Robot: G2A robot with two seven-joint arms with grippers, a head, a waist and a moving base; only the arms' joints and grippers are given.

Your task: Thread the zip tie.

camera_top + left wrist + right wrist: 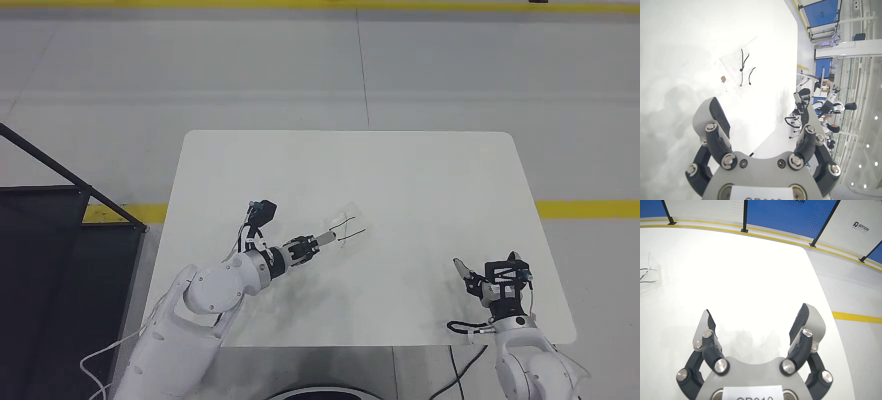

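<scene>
The left gripper [761, 106] points level at the thin black zip tie [743, 60], which lies on a clear glossy sheet [728, 56], fingers spread. The right gripper [755, 309] sits well apart from the sheet, its ribbed fingers spread.

The top camera is looking down on the whole table [430, 180]. Wrist cameras are looking low across it, sharing the clear sheet [730, 62].
</scene>
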